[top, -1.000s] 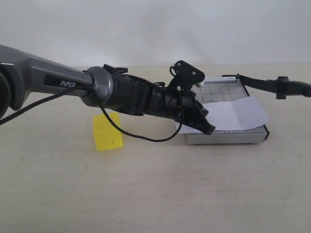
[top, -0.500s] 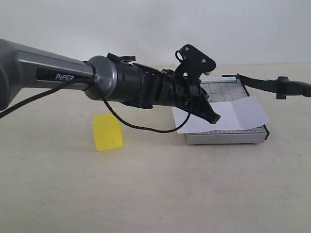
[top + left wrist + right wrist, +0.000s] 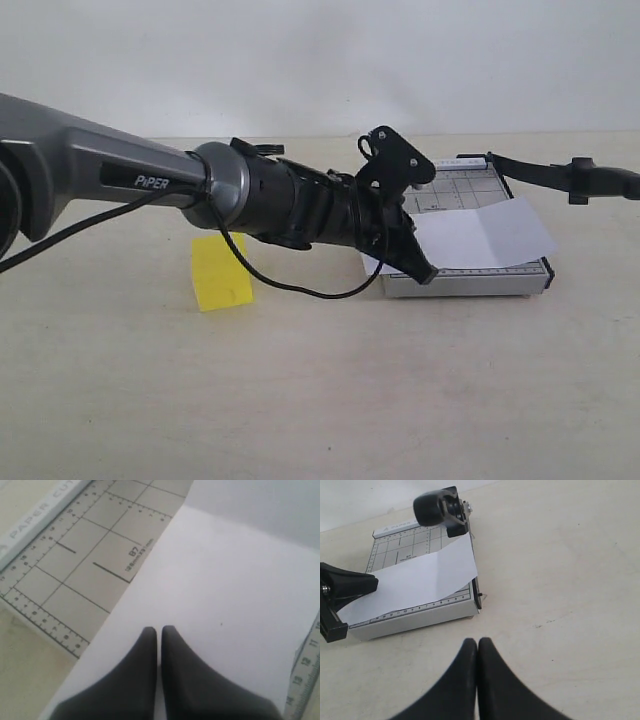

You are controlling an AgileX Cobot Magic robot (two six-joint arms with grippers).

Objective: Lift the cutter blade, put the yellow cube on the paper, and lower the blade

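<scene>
The grey cutter board (image 3: 470, 283) lies right of centre with the white creased paper (image 3: 485, 238) across it. The cutter blade (image 3: 540, 172) slants up from its hinge at the board's back right corner, and nothing holds it. Its rounded handle (image 3: 431, 507) shows end-on in the right wrist view. The yellow cube (image 3: 222, 275) sits on the table left of the board, its top hidden behind my left arm. My left gripper (image 3: 425, 272) is shut and empty, tips just over the paper's (image 3: 225, 595) front left part. My right gripper (image 3: 478, 641) is shut and empty over bare table beside the board (image 3: 415, 619).
My left arm (image 3: 150, 180) stretches across from the left, above the cube, with a black cable (image 3: 290, 285) hanging under it. The beige tabletop (image 3: 320, 400) runs in front of the board and the cube. A white wall stands behind.
My left gripper lifted a little over the board's front left corner, then came back down to the paper. Cube, paper and blade have not moved.
</scene>
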